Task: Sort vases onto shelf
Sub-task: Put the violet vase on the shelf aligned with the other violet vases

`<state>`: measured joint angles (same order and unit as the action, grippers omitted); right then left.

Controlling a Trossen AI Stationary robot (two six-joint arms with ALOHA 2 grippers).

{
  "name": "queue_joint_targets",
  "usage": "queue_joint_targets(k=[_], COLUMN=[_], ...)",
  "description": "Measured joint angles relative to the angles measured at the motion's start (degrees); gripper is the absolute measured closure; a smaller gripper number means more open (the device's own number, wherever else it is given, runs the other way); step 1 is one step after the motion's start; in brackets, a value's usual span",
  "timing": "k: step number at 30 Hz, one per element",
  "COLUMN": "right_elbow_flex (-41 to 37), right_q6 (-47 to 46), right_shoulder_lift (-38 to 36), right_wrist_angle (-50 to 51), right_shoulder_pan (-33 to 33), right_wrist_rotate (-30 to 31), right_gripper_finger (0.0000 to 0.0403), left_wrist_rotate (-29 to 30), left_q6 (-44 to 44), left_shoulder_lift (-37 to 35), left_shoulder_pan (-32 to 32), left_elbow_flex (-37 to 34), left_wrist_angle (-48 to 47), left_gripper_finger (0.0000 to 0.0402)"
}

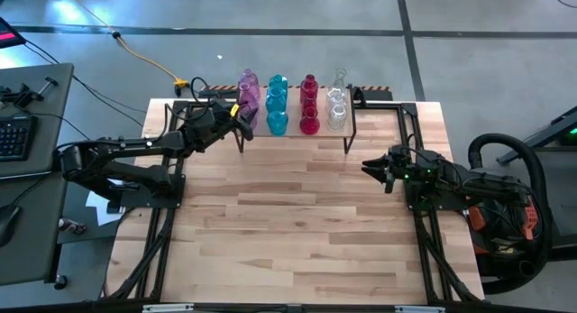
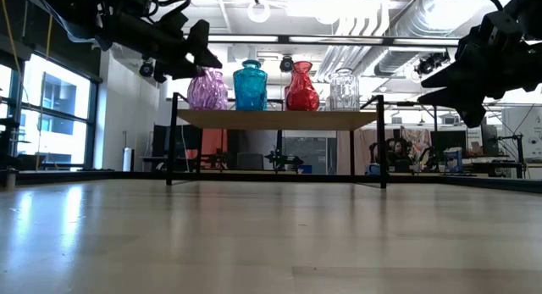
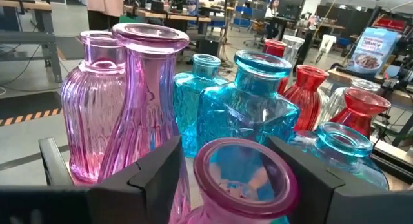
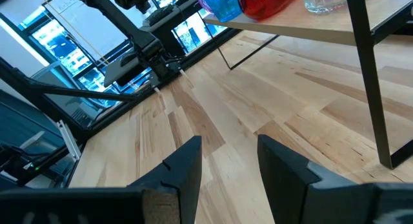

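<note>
Left gripper sits at the shelf's left end, fingers spread either side of a pink vase, not clamping it. Behind it on the shelf: pink vases, teal vases, red vases, and clear vases at the far end. Right gripper hangs off the shelf's right end over the table, fingers apart, holding nothing.

Pink, teal, red & clear vases upright in colour rows on shelf.
</note>
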<state>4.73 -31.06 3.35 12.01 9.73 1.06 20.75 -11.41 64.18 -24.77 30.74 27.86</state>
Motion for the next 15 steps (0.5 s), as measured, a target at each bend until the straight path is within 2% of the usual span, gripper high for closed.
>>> queue_joint_targets(k=[8, 15], right_elbow_flex=[0.0, 0.0], right_q6=[0.0, 0.0], right_shoulder_lift=[0.0, 0.0], right_wrist_angle=[0.0, 0.0], right_shoulder_pan=[0.0, 0.0], right_wrist_rotate=[0.0, 0.0], right_gripper_finger=[0.0271, 0.0271], left_wrist_rotate=[0.0, 0.0], left_q6=[0.0, 0.0], left_shoulder_lift=[0.0, -0.8], left_shoulder_pan=[0.0, 0.0], left_elbow_flex=[0.0, 0.0], left_wrist_angle=[0.2, 0.9], left_gripper_finger=[0.0151, 0.0142])
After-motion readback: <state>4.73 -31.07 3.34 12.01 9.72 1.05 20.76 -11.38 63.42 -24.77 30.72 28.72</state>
